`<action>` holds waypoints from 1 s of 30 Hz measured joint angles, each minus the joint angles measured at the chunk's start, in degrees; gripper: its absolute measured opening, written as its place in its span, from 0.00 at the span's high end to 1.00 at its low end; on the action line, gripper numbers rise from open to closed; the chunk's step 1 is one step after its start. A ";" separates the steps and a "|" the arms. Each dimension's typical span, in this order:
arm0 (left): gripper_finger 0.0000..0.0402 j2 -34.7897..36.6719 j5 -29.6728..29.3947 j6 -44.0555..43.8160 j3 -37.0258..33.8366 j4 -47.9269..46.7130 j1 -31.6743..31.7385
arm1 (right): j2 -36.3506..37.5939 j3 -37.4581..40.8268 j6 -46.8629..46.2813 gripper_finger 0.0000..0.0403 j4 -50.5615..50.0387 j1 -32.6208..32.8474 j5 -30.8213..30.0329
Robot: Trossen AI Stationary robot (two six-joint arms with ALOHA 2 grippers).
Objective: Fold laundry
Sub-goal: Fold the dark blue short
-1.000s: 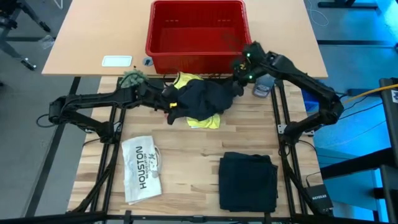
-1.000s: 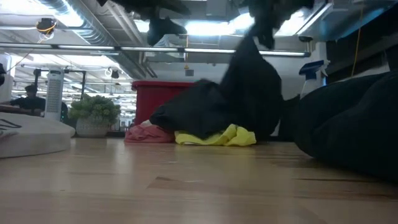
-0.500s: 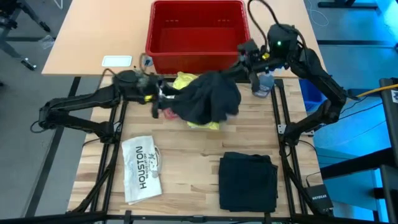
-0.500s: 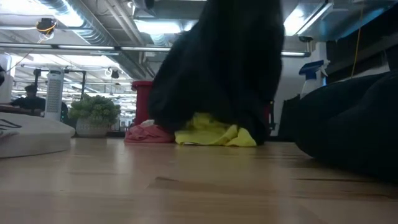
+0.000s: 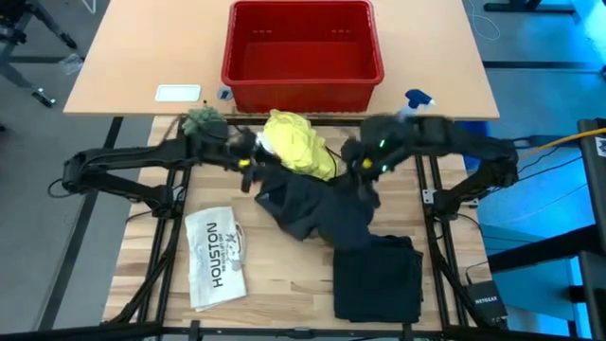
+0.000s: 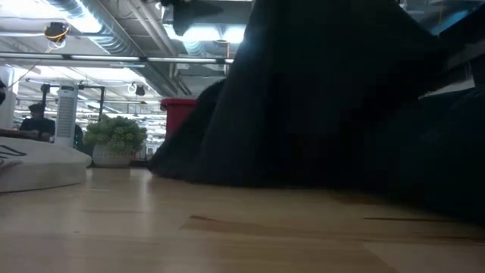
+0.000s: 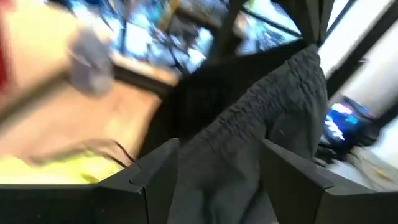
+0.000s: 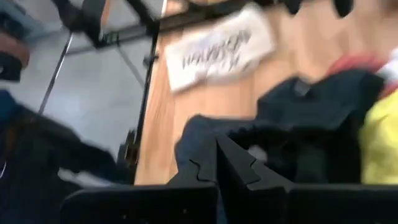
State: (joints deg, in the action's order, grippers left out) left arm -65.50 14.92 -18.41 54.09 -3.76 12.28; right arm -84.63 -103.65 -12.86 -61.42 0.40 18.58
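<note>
- Wooden slats make up the table (image 5: 284,275); in the low view a workshop ceiling with ducts and lights fills the upper left of the frame.
- Left gripper (image 5: 248,163) sits left of centre in the high view, its fingers (image 7: 155,180) set apart with a bunched dark waistband in front of them, but it does not grip the dark trousers (image 5: 312,204).
- Right gripper (image 5: 365,170) sits right of centre in the high view; its two fingers (image 8: 205,174) are pressed together, with dark cloth crowded around them. Cloth is pinched between them.
- The trousers hang from the right gripper only, their long axis running from the left-centre of the high view down toward the lower right.
- Their lower edge overlaps a folded dark garment (image 5: 379,279) at the lower right of the high view.
- Dark cloth (image 6: 318,98) fills the centre and right of the low view.
- Just above the trousers in the high view lies the yellow T-shirt (image 5: 294,142), crumpled, touching them.
- Above it, at the top centre, stands a red basket (image 5: 301,43).
- A flat white item printed "HOUSTON" (image 5: 216,256) lies at the lower left, well apart from the trousers.
</note>
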 joint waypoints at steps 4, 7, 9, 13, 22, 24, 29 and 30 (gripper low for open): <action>0.48 -6.00 3.29 -4.73 -2.26 0.32 -1.36 | 0.00 9.61 -0.17 1.00 1.15 4.18 -0.09; 0.48 -10.01 3.48 -8.22 -3.34 3.09 -1.95 | -0.01 18.07 -0.72 1.00 5.21 7.10 -0.23; 0.48 -12.16 3.99 -11.26 -3.63 4.12 -1.95 | -0.01 23.77 -2.25 1.00 9.96 8.84 -0.96; 0.48 -14.96 3.85 -16.16 -3.78 3.72 -1.11 | -0.05 33.04 -6.81 1.00 20.34 11.30 -3.36; 0.48 -15.52 4.08 -11.88 -3.67 -2.60 7.14 | -0.03 38.44 -10.80 1.00 27.81 12.77 -10.93; 0.48 -15.81 5.78 -11.59 -3.67 -2.37 7.84 | -0.03 38.44 -10.84 1.00 27.53 12.71 -11.99; 0.48 -18.26 6.79 -12.26 -3.67 -3.61 6.96 | -0.01 38.44 -10.88 1.00 27.58 12.71 -13.04; 0.48 -19.11 6.77 -12.42 -3.67 -3.50 6.66 | -0.01 38.44 -10.88 1.00 27.56 12.71 -13.06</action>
State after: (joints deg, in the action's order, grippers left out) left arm -84.61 21.69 -30.83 50.41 -7.26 18.94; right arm -84.64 -65.21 -23.75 -33.86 13.10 5.52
